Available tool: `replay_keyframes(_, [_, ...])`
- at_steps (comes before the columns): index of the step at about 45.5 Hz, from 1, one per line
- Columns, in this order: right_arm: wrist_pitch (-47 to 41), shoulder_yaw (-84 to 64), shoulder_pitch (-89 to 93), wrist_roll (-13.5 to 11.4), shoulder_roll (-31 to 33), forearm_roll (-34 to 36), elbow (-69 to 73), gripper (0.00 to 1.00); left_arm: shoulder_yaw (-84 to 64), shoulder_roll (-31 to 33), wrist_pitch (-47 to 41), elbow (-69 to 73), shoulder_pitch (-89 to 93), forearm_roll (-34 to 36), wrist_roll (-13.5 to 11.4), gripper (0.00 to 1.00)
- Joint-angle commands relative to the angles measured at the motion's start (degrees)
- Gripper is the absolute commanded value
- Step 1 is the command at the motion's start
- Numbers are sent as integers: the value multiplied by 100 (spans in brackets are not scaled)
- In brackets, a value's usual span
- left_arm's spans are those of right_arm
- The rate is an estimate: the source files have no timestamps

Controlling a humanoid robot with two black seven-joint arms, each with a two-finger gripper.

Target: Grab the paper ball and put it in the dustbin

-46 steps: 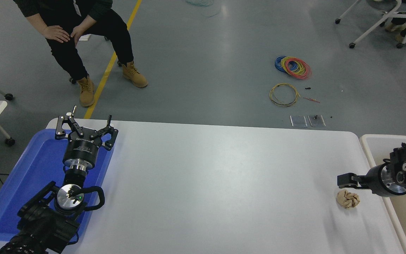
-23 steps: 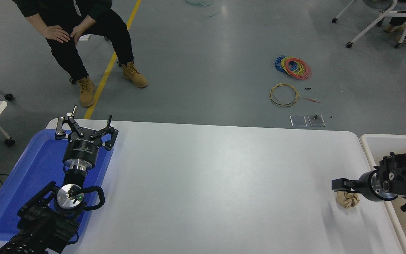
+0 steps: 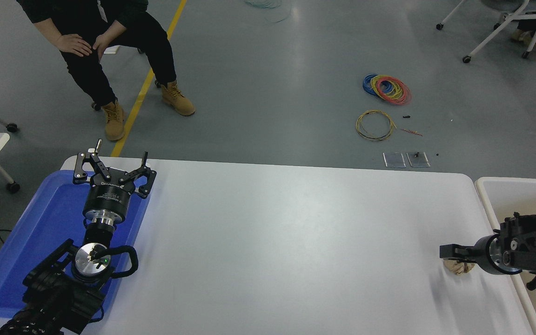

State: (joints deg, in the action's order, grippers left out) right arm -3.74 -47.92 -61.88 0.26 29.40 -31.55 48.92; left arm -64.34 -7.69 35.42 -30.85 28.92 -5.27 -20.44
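Note:
The tan paper ball (image 3: pixel 457 268) lies on the white table (image 3: pixel 296 242) near its right edge. My right gripper (image 3: pixel 450 253) reaches in from the right, pointing left, low over the ball and covering its upper part, so only the ball's lower edge shows. Whether it grips the ball cannot be told. The dustbin (image 3: pixel 485 195), with a white rounded rim and a cream inside, stands just past the table's right edge, under the right arm. My left gripper (image 3: pixel 112 164) is parked open over the blue tray at the lower left.
A shallow blue tray (image 3: pixel 26 242) lies at the table's left end. A person sits beyond the far left corner (image 3: pixel 110 42). Coils of coloured wire (image 3: pixel 387 88) lie on the floor beyond the table. A wheeled chair stands at the top right.
My right gripper has come down and slightly towards the near edge, from just beyond the paper ball to right over it, hiding most of it. The left arm has not moved.

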Motion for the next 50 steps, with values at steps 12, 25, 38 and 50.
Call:
replay_keyframes(12, [242, 2, 238, 35, -154, -316, -102, 70, 0, -5, 9, 0, 0, 0, -4, 100])
replay_keyframes(25, [242, -42, 230, 27, -171, -571, -190, 0, 0, -5, 0, 0, 0, 0, -4, 100])
replay_keyframes(38, [242, -68, 115, 35, -119, -615, -181, 0, 0, -5, 0, 0, 0, 0, -4, 100])
replay_keyframes(50, [-74, -138, -815, 88, 461, -765, 424, 0, 0, 4, 9, 0, 0, 0, 5, 100])
